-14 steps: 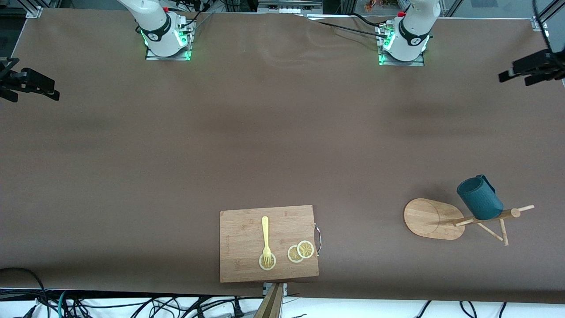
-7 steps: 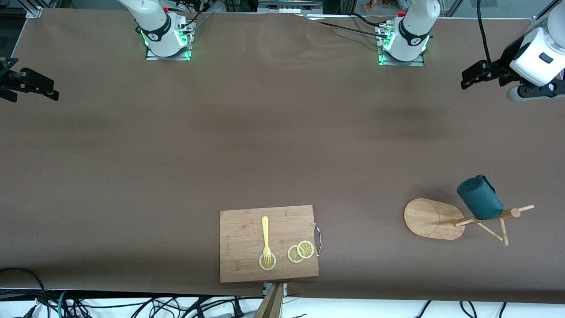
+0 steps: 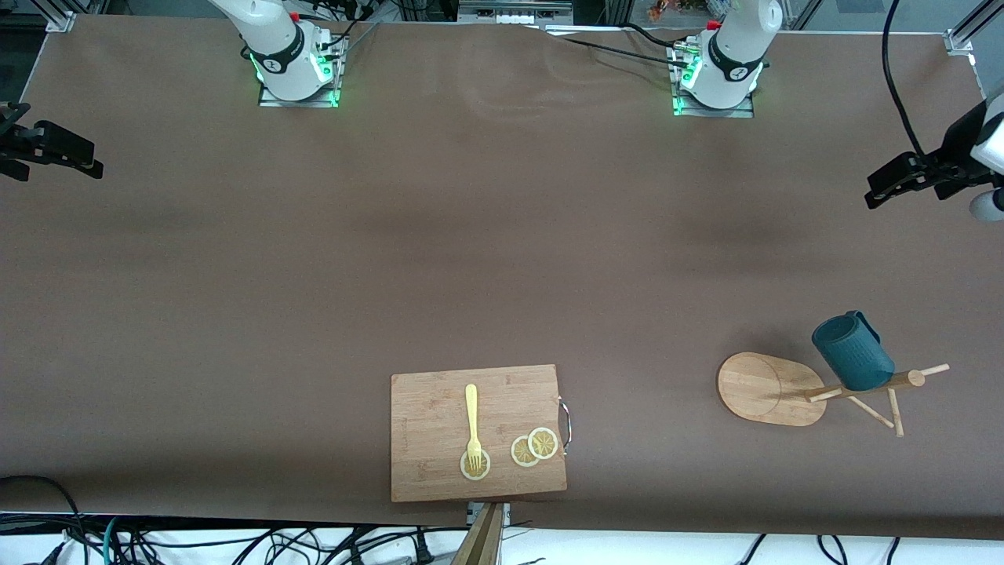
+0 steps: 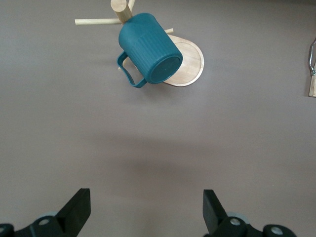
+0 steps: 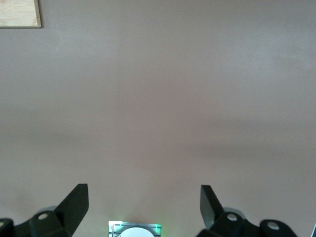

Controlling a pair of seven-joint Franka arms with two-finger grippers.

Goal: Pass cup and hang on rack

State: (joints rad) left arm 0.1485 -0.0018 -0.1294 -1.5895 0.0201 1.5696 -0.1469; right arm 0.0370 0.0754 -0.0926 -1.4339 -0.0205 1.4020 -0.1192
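Note:
The dark teal cup (image 3: 853, 355) hangs on a peg of the light wooden rack (image 3: 765, 388) near the left arm's end of the table. In the left wrist view the cup (image 4: 150, 49) shows tilted with its bottom facing the camera, beside the rack's oval base (image 4: 190, 64). My left gripper (image 3: 882, 188) is open and empty in the air over the table's left-arm end, well apart from the cup; its fingers frame bare table in its wrist view (image 4: 146, 212). My right gripper (image 3: 86, 157) is open and empty over the right-arm end (image 5: 144, 210), where the arm waits.
A rectangular wooden cutting board (image 3: 439, 431) lies near the front edge with a yellow fork (image 3: 471, 420) and lemon slices (image 3: 533, 447) on it. Its corner shows in the right wrist view (image 5: 19, 14). Cables hang below the table's front edge.
The left gripper swung in over the table's end, then drew back toward the edge and lower in the front view. The cup, the rack and the right gripper have not moved.

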